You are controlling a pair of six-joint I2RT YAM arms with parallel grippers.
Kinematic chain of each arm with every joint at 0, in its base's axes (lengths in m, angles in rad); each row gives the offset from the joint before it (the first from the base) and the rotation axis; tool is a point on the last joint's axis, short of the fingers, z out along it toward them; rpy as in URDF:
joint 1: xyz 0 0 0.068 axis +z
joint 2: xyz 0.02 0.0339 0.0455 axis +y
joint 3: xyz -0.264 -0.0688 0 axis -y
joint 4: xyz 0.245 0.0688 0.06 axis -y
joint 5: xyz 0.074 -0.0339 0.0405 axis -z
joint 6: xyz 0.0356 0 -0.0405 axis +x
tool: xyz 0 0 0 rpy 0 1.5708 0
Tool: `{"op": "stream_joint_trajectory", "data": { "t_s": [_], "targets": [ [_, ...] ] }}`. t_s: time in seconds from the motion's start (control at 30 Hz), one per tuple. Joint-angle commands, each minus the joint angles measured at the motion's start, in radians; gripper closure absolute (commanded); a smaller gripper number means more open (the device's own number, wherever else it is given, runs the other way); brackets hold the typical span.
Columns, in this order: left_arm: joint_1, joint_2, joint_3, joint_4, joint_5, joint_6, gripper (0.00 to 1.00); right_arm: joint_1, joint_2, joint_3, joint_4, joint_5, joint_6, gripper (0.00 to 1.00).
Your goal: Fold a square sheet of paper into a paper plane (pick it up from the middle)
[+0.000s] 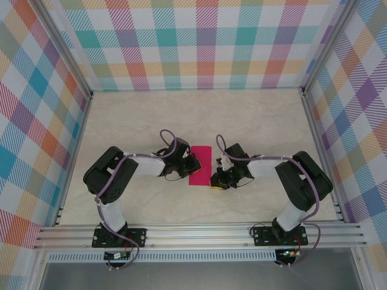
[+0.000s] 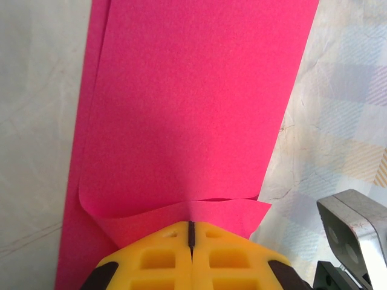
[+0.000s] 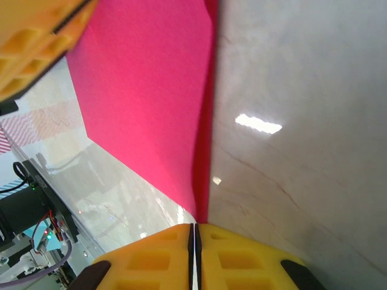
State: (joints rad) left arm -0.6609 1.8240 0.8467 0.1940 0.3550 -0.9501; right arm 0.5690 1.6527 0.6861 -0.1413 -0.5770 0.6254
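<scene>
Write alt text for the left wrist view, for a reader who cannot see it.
A folded pink sheet of paper stretches away over a pale table, its upper layer curling at the near edge. Shut yellow fingers seem to pinch that edge at the bottom centre.

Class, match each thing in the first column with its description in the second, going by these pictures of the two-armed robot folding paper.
Column one:
1. square sheet of paper
2. left gripper
3. right gripper
4. walls

Column two:
A. checked in many colours
B. slightly open, at the paper's right edge
C. magenta-pink, folded over into a strip
D. shut, at the paper's left edge

Pairs: 1-C, 2-D, 3-B, 4-A
</scene>
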Motion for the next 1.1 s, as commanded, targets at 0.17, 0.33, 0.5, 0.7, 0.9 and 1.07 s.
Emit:
{"op": "stream_joint_trajectory", "data": {
  "t_s": [0.17, 0.33, 0.5, 0.7, 0.9, 1.07],
  "targets": [
    [-0.017, 0.025, -0.026, -0.059, -0.040, 0.017, 1.00, -0.005, -0.067, 0.087, -0.059, -0.007, 0.024, 0.87],
    [-0.017, 0.024, -0.024, -0.058, -0.038, 0.016, 1.00, 0.002, 0.025, 0.155, -0.033, -0.030, 0.037, 0.87],
    [-0.017, 0.022, -0.023, -0.056, -0.036, 0.017, 1.00, 0.003, 0.107, 0.178, -0.022, -0.031, 0.039, 0.87],
    [-0.017, 0.014, -0.021, -0.053, -0.035, 0.020, 1.00, 0.003, 0.146, 0.146, -0.088, 0.054, 0.008, 0.88],
    [-0.017, -0.008, -0.008, -0.031, -0.001, 0.051, 1.00, 0.002, 0.179, 0.120, -0.102, 0.082, 0.002, 0.90],
    [-0.023, -0.074, 0.003, -0.042, 0.013, 0.068, 0.95, 0.003, 0.177, 0.120, -0.106, 0.096, 0.005, 0.91]
  ]
}}
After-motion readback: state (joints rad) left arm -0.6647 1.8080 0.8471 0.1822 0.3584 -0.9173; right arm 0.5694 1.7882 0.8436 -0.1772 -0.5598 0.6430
